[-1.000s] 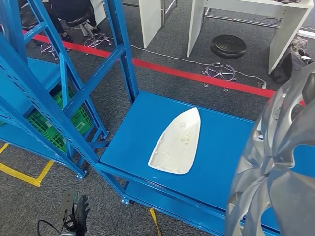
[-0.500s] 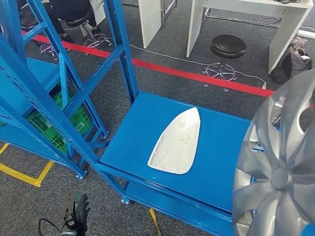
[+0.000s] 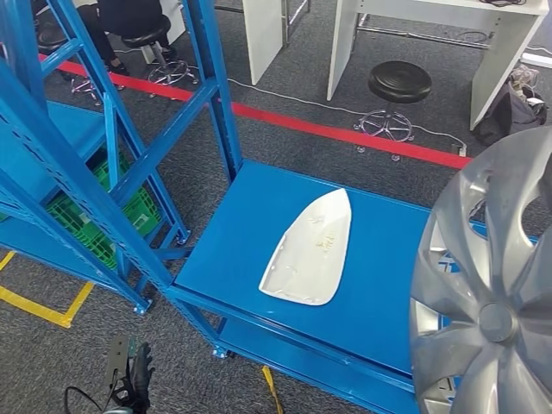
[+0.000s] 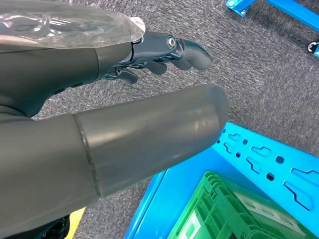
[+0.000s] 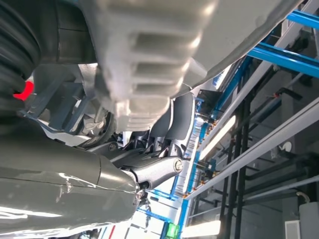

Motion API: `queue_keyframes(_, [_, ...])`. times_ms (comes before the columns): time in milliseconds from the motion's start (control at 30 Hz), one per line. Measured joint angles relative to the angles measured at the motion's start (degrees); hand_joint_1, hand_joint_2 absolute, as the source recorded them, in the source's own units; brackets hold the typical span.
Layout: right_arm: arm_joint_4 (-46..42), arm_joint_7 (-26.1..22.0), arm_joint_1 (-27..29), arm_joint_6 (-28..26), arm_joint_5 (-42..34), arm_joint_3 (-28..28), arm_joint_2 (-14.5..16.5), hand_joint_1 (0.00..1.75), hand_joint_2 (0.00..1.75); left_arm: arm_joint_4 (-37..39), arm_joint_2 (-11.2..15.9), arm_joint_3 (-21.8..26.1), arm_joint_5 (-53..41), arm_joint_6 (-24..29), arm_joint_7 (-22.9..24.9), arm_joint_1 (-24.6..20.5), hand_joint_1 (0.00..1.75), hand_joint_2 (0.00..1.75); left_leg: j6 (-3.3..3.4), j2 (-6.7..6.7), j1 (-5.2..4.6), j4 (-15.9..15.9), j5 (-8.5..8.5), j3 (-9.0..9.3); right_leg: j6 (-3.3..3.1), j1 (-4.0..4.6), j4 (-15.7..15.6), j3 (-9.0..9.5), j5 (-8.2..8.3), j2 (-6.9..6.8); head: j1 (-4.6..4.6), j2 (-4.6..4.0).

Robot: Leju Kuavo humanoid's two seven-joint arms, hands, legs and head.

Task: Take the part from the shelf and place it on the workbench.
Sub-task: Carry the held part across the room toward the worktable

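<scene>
While the right hand (image 5: pixel 158 169) grips the silver plastic hubcap (image 3: pixel 494 285) above the blue bench (image 3: pixel 384 259), the left hand (image 4: pixel 158 50) hangs released.

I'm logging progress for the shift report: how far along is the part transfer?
Done: the part, a silver wheel cover, is off the shelf and gripped by the right hand. In hand: it hangs over the right end of the blue workbench, not set down. Left: lower and release it beside the white panel. The left hand hangs empty above the carpet.
</scene>
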Motion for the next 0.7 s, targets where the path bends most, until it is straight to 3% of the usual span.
queue_keyframes(300, [-0.11, 2.04, 0.48, -0.03, 0.62, -0.02, -0.71, 1.75, 1.75, -0.01, 0.17, 0.0, -0.91, -0.66, 0.0, -0.05, 0.0, 0.0, 0.31, 0.0, -0.28, 0.34, -0.22, -0.11, 0.09, -0.32, -0.04, 0.0, 0.01, 0.02, -0.01, 0.0])
queue_keyframes(433, [-0.38, 2.51, 0.6, -0.27, 0.82, -0.13, -1.1, 1.75, 1.75, -0.02, 0.24, 0.0, -1.07, -0.66, 0.0, -0.17, 0.0, 0.0, 0.73, 0.11, -0.01, -0.22, -0.09, 0.15, 0.5, -0.25, 0.11, -0.12, -0.26, 0.02, -0.02, 0.0])
queue_keyframes(500, [-0.66, 2.63, 0.8, -0.4, 0.97, -0.32, -1.4, 1.75, 1.75, -0.02, 0.24, 0.0, -1.17, -0.65, 0.0, -0.23, 0.0, 0.0, 1.04, 0.31, 0.49, -0.93, 0.14, 0.58, 0.8, -0.18, 3.9, -1.9, -2.45, 0.01, 0.16, 0.0])
queue_keyframes(600, [-0.74, 2.79, 1.48, -0.56, 1.03, -0.44, -1.86, 1.75, 1.75, -0.02, 0.17, 0.0, -1.22, -0.63, 0.0, -0.23, 0.0, 0.0, 1.11, 0.43, 0.66, -1.02, 0.05, 0.75, 1.29, -0.57, 15.95, -8.04, -7.18, 0.0, 0.37, 0.0])
queue_keyframes(633, [-0.74, 2.84, 1.77, -0.58, 1.03, -0.44, -1.96, 1.75, 1.75, -0.02, 0.13, 0.0, -1.22, -0.63, 0.0, -0.21, 0.0, 0.0, 0.99, 0.42, 0.74, -1.0, -0.05, 0.84, 1.48, -0.75, 17.9, -9.28, -7.2, -0.01, 0.38, 0.0])
queue_keyframes(667, [-0.74, 2.86, 1.97, -0.59, 1.03, -0.44, -2.02, 1.75, 1.75, -0.02, 0.08, 0.0, -1.22, -0.63, 0.0, -0.19, 0.0, 0.0, 0.78, 0.38, 0.88, -0.93, -0.21, 0.99, 1.67, -0.93, 17.54, -9.45, -6.05, -0.02, 0.38, 0.0])
queue_keyframes(700, [-0.74, 2.87, 2.08, -0.6, 1.03, -0.44, -2.05, 1.75, 1.75, -0.02, 0.04, 0.0, -1.22, -0.63, 0.0, -0.18, 0.0, 0.0, 0.45, 0.31, 1.11, -0.78, -0.45, 1.21, 1.9, -1.14, 14.82, -8.5, -3.86, -0.03, 0.38, 0.0])
